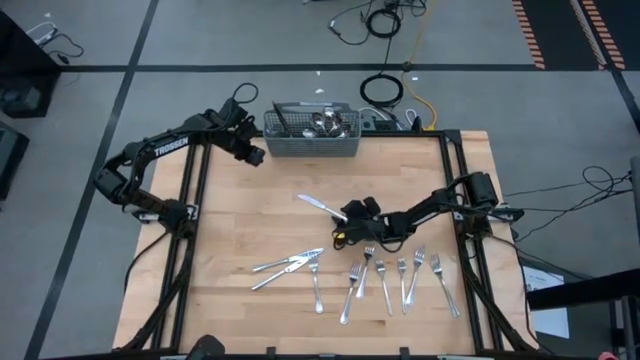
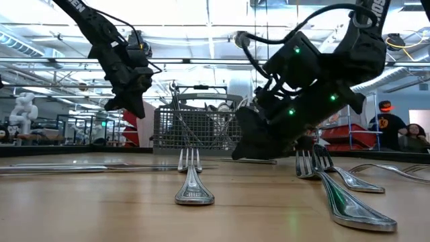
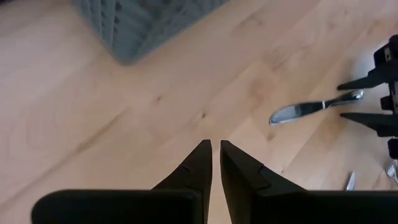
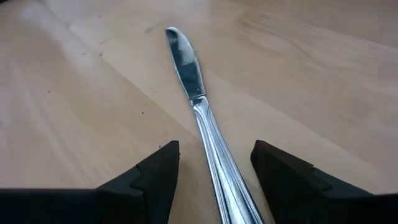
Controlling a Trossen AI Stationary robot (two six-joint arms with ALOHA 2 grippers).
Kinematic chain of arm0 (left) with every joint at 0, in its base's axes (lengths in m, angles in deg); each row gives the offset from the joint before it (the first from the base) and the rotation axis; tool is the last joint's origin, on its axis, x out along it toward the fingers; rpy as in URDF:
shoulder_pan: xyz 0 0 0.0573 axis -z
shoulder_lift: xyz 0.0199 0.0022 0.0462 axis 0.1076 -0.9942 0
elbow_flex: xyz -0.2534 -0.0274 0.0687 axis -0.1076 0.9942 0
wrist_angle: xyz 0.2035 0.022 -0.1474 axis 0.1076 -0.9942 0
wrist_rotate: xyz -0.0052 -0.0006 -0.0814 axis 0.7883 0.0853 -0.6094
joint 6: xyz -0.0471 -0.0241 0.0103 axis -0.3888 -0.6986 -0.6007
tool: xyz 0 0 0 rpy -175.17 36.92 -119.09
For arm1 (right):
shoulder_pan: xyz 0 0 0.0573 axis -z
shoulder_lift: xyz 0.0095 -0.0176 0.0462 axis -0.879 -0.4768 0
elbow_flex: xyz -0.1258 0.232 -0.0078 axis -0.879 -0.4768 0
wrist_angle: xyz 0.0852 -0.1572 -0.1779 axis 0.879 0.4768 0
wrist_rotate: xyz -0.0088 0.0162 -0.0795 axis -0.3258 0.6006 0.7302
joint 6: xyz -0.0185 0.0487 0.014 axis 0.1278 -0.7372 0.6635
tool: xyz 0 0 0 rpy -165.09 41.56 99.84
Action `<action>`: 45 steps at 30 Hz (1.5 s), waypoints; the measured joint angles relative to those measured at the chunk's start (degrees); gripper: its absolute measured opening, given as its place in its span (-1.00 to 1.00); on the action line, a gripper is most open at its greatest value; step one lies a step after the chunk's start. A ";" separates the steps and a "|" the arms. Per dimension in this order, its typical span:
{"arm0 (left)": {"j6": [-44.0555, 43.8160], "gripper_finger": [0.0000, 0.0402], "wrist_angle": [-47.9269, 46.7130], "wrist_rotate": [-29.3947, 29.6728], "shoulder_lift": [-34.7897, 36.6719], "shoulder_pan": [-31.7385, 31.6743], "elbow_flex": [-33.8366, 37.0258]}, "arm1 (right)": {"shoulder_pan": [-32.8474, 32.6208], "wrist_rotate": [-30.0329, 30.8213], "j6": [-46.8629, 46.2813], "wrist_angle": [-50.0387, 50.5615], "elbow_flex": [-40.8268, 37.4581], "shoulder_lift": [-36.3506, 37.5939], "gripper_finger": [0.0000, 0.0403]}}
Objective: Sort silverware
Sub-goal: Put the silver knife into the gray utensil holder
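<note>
my right fingers (image 4: 214,165) stand wide apart, the knife (image 4: 193,93) lying flat on the table (image 4: 74,93) between them, ungripped. my left fingers (image 3: 216,163), nearly closed and empty, hover near the basket (image 3: 143,25).

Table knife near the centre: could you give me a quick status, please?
Right gripper open, straddling table knife lying flat. Left gripper nearly shut, empty, beside mesh basket. Nothing in the way.
</note>
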 joint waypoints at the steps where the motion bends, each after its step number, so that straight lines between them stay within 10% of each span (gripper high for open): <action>1: -0.04 -0.79 0.63 0.00 0.00 -0.01 0.00 | 0.00 -0.30 1.39 -0.18 0.00 -0.34 0.01; 21: -1.33 -0.79 2.33 -0.01 0.00 -0.02 -0.01 | 0.22 -0.38 5.58 0.47 -0.11 -1.08 -0.30; 27: -1.36 -0.79 2.30 -0.01 0.00 -0.02 0.00 | 0.33 -0.31 3.99 1.44 -0.11 -1.08 -0.84; 45: -0.94 -0.79 0.75 0.00 0.00 -0.02 -0.01 | 1.10 -2.58 8.79 8.14 5.57 3.98 -0.85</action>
